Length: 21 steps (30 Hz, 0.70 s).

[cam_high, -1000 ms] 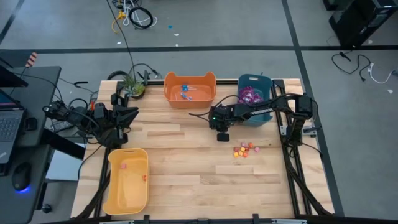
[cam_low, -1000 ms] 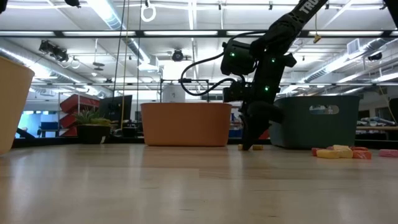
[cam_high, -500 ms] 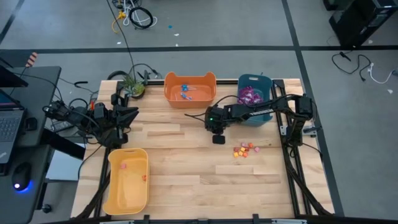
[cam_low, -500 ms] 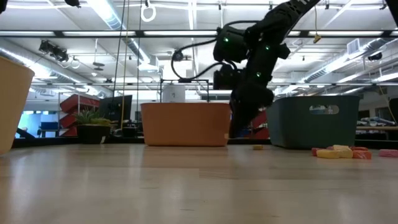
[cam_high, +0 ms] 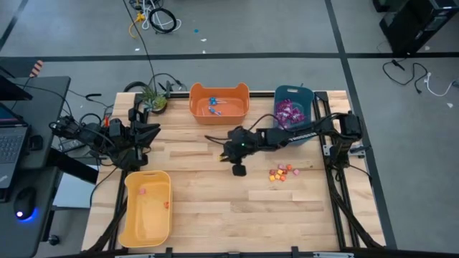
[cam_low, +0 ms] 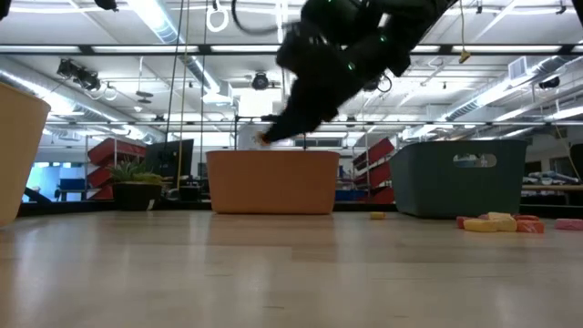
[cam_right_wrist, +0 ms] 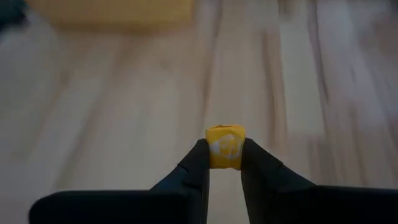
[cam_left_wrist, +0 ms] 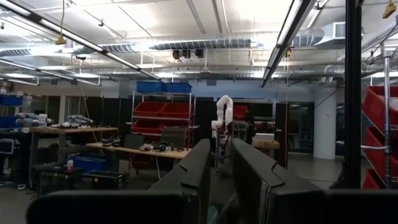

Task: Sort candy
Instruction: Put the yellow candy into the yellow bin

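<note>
My right gripper (cam_high: 219, 155) hangs above the middle of the table, slanting down toward the left, shut on a small yellow candy (cam_right_wrist: 225, 147). The low view shows that gripper (cam_low: 263, 139) high in front of the orange bin (cam_low: 271, 182). A small pile of orange, red and pink candy (cam_high: 281, 173) lies on the wood to its right. One stray piece (cam_low: 377, 216) lies apart from the pile. Blue lollipops (cam_high: 215, 104) are in the orange bin. Purple packets (cam_high: 290, 110) are in the teal bin. My left gripper (cam_high: 149, 131) waits at the table's left, fingers a little apart, holding nothing. My right gripper pinches the yellow candy's two opposite sides (cam_right_wrist: 212, 149) between its two fingertips (cam_right_wrist: 198, 158). The piece sits at the free ends of the fingers. They come at it slanting down from the table's right. The candy is lifted clear of the table.
A yellow bin (cam_high: 128, 215) stands at the near left with two small pieces (cam_high: 166, 204) in it. The orange bin (cam_high: 193, 115) and the teal bin (cam_high: 280, 132) stand along the far edge. A potted plant (cam_high: 152, 99) sits at the far left corner.
My right gripper has risen from the table near the candy pile and swung toward the table's left, tipping from steeply downward to a shallower slant. It has stayed shut. The yellow candy has gone up with it, clear of the wood.
</note>
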### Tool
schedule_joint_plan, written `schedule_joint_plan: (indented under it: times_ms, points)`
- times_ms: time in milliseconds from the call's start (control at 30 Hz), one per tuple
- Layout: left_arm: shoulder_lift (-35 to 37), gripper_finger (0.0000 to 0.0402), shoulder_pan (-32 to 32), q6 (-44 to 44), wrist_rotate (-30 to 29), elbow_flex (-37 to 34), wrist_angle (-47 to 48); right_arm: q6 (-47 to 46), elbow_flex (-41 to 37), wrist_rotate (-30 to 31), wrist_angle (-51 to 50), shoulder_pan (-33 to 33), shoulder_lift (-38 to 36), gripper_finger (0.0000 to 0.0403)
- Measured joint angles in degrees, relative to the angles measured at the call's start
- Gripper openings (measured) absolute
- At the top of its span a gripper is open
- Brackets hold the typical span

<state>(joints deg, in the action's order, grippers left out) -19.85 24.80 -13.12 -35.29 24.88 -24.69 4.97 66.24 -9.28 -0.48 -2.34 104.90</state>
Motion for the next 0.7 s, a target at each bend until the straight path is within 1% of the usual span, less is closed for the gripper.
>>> schedule_joint_plan:
  times_ms: [233, 367, 400, 500, 700]
  points:
    - [0.0, 0.0067, 0.0, 0.3, 0.0, 0.0, 0.0, 1.0, 0.1, 0.0, 18.5, 4.3, 0.0, 0.0064]
    - [0.0, 0.0067, 0.0, 0.4, 0.0, 0.0, -0.1, 1.5, 0.1, 0.1, 26.3, 6.3, 0.0, 0.0064]
    - [0.0, 0.0067, 0.0, 0.4, 0.0, 0.0, -0.1, 1.5, 0.1, 0.9, 28.1, 6.7, 0.0, 0.0064]
    - [0.0, 0.0067, 0.0, 0.5, 0.0, 0.0, -0.1, 1.5, 0.1, 4.9, 30.6, 8.0, 0.0, 0.0064]
    - [0.0, 0.0067, 0.0, 0.5, 0.0, 0.0, -0.1, 2.5, 0.8, 8.6, 31.6, 10.1, 0.0, 0.0064]
